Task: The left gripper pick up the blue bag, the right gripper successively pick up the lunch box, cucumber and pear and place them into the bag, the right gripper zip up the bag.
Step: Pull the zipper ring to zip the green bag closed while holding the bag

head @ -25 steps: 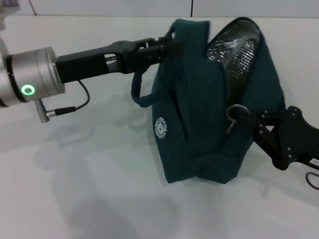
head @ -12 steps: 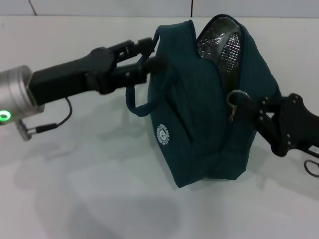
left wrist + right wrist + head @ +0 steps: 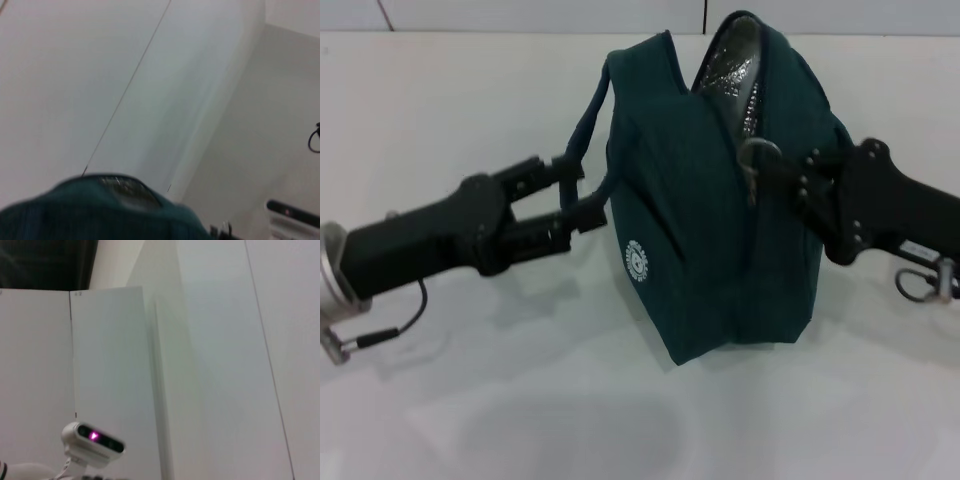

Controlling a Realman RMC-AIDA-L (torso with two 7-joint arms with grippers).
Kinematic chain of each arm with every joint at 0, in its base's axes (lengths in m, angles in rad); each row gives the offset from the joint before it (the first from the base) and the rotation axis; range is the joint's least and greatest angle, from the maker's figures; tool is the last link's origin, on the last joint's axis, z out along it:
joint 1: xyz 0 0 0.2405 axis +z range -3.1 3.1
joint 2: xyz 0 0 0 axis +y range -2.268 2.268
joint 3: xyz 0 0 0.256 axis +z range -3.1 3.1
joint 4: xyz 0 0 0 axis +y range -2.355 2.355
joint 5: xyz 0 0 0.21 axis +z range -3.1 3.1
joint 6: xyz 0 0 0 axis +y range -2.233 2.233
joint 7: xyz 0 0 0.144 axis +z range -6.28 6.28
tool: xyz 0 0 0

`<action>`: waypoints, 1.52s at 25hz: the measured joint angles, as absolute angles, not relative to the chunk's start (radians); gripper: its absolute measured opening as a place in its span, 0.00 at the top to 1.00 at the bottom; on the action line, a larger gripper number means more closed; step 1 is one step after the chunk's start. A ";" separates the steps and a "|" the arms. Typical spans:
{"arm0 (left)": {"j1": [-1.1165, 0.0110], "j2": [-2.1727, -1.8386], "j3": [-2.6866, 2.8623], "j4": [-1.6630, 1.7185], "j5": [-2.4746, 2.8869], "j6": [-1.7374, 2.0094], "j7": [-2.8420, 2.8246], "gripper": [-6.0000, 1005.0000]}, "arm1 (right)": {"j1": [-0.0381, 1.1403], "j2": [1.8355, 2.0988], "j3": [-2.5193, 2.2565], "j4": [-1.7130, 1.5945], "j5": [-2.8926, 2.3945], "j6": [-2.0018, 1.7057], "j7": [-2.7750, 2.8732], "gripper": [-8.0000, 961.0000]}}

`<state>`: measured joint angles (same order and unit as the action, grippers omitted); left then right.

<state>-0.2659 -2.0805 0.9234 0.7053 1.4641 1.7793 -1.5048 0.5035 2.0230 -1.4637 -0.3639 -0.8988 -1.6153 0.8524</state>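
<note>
Desk carries the blue bag, which stands upright near its middle, white logo facing the robot and a strip of foil lining showing where the mouth gapes at the top. No lunch box, cucumber or pear shows anywhere, so by my reading they are inside and the step in hand is closing the zip.

The left tool sits just beside the bag's left face at the loop handle; its fingers are spread, and whether the strap runs between them I cannot tell. The right tool is pressed together at the zipper ring on the bag's right shoulder, apparently pinching it.

To do this well, I judge the pull should follow the curve of the zip track up and over the top, not straight across, or the slider may jam in the fabric. The left side should steady the bag against that pull; otherwise the whole bag is likely to slide or tip instead of closing. The foil should stay clear of the teeth.

The left wrist view shows only the bag's top edge.
</note>
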 joint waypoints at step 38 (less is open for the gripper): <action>-0.394 -2.091 0.932 0.425 1.457 1.605 -1.340 0.17 | 0.653 2.028 -1.466 -0.376 -0.876 -1.517 0.833 0.99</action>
<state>-0.3940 -2.0908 0.9318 0.4254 1.4570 1.6053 -1.3402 0.6530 2.0279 -1.4665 -0.3758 -0.8757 -1.5170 0.8329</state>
